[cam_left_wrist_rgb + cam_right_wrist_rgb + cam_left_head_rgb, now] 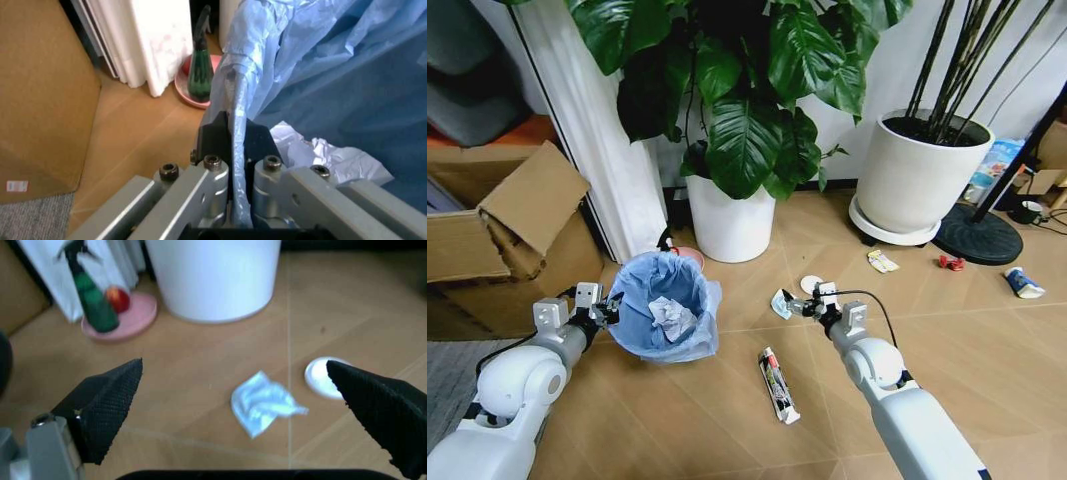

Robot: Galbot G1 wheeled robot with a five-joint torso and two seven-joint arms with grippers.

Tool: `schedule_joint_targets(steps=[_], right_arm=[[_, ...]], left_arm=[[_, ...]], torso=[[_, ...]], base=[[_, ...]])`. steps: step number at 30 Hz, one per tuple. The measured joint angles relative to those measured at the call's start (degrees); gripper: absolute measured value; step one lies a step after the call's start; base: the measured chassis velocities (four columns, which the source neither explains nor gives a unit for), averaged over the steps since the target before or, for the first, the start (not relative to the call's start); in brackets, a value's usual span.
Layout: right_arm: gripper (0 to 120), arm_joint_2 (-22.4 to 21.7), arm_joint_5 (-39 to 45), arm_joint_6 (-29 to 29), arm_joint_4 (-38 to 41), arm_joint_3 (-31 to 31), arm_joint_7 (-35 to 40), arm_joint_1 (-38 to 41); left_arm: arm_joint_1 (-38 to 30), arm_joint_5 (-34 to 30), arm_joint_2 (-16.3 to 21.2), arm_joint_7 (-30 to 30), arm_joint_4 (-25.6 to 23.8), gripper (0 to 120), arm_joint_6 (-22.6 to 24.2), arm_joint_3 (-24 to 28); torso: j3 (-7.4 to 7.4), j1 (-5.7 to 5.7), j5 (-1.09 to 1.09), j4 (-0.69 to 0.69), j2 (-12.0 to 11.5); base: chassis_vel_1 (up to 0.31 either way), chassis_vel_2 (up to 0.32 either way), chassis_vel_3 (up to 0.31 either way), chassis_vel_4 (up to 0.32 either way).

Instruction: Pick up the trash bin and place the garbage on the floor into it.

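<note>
The trash bin (665, 322), lined with a crinkly light blue bag (333, 75), is beside the plant pot with a white paper wad (670, 317) inside. My left gripper (608, 311) is shut on its rim; in the left wrist view the left gripper (230, 132) pinches the bag-covered edge. My right gripper (812, 300) is open above the floor (967, 340), and its fingers (107, 405) straddle a crumpled pale wrapper (263, 402) next to a white round lid (323, 377). More garbage lies around: a long tube wrapper (777, 385), a yellow-white packet (882, 261), a red scrap (951, 263) and a blue-white packet (1023, 283).
A white plant pot (730, 222) stands just behind the bin, and a larger one (917, 175) at the back right beside a black stand base (979, 238). Cardboard boxes (517, 230) fill the left. A green spray bottle (93, 305) sits on a pink dish (130, 320).
</note>
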Motion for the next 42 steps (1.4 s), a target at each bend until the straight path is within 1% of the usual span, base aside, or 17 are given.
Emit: schedule_joint_targets(steps=[2, 3, 5, 10, 13, 15, 17, 28, 30, 36, 38, 40, 41, 42], right_arm=[[100, 0.76, -0.7, 0.53, -3.22, -1.1, -1.28, 0.62], [100, 0.76, -0.7, 0.53, -3.22, -1.1, -1.28, 0.62], [100, 1.72, -0.93, 0.46, -6.08, -2.12, -3.33, 1.13], [100, 3.09, -2.09, 0.3, -9.24, -3.08, -4.78, 1.26], [100, 4.39, -4.89, 0.74, -12.92, -3.94, -5.71, 1.15], [100, 4.49, -5.18, 0.89, -13.29, -4.08, -5.79, 1.11], [100, 5.09, -6.76, 1.64, -15.68, -4.82, -6.15, 0.99], [100, 6.32, -10.62, 3.36, -21.09, -6.71, -6.37, 0.12], [100, 6.78, -11.71, 4.02, -23.1, -7.15, -6.39, -0.22], [100, 7.56, -12.78, 4.79, -25.74, -6.85, -7.02, -0.18], [98, 7.66, -12.79, 4.8, -25.99, -6.73, -7.27, -0.13], [94, 7.73, -12.79, 4.81, -26.31, -6.73, -7.49, -0.08], [94, 7.73, -12.79, 4.81, -26.31, -6.73, -7.49, -0.08], [90, 7.78, -12.9, 4.85, -26.51, -6.68, -7.65, -0.06]], left_arm=[[0.22, 0.2, -0.15, -0.02, 0.0, 0, -0.04, -0.2], [0.22, 0.2, -0.15, -0.02, 0.0, 0, -0.04, -0.2], [0.36, 0.46, -0.23, -0.03, 0.0, 0, -0.1, -0.5], [0.36, 0.51, -0.26, -0.03, 0.0, 0, -0.17, -0.57], [0.33, 0.54, -0.31, -0.02, 0.0, 0, -0.25, -0.52], [0.35, 0.54, -0.32, -0.02, 0.0, 0, -0.26, -0.51], [0.47, 0.61, -0.36, 0.0, -0.01, 0, -0.42, -0.5], [0.69, 0.84, -0.6, 0.19, -0.02, 0, -0.59, -0.59], [0.79, 1.0, -0.7, 0.21, -0.1, 0, -0.62, -0.56], [0.68, 1.04, -0.67, 0.2, -0.15, 0, -0.65, -0.43], [0.62, 1.05, -0.66, 0.19, -0.14, 0, -0.65, -0.36], [0.56, 1.07, -0.68, 0.15, -0.14, 0, -0.65, -0.23], [0.56, 1.07, -0.68, 0.15, -0.14, 0, -0.65, -0.23], [0.54, 1.08, -0.7, 0.15, -0.15, 0, -0.65, -0.16]], torso=[[0.0, -0.01, -0.01, 0.02, 0.0], [0.0, -0.01, -0.01, 0.02, 0.0], [0.0, -0.01, 0.0, 0.03, 0.0], [0.0, 0.0, 0.0, 0.02, 0.0], [0.01, 0.0, 0.0, 0.01, 0.0], [0.01, 0.0, 0.0, 0.01, 0.0], [0.0, 0.0, -0.01, 0.01, 0.0], [0.0, 0.0, 0.0, 0.01, 0.0], [0.01, 0.0, 0.0, 0.01, 0.0], [0.01, 0.0, 0.0, 0.01, 0.0], [0.01, 0.0, 0.0, 0.01, 0.0], [0.0, 0.0, -0.01, 0.01, 0.0], [0.0, 0.0, -0.01, 0.01, 0.0], [0.0, 0.0, -0.02, 0.0, 0.0]], base=[[0.063, -0.037, -0.045, 0.043], [0.055, -0.041, -0.045, 0.037], [0.0, 0.0, 0.0, 0.0], [0.0, 0.0, 0.0, 0.0], [0.0, 0.0, 0.0, 0.0], [0.0, 0.0, 0.0, 0.0], [0.0, 0.0, 0.0, 0.0], [0.0, 0.0, 0.0, 0.0], [0.0, 0.0, 0.0, 0.0], [0.0, 0.0, 0.0, 0.0], [0.0, 0.0, 0.0, 0.0], [0.0, 0.0, 0.0, 0.0], [0.0, 0.0, 0.0, 0.0], [0.0, 0.0, 0.0, 0.0]])
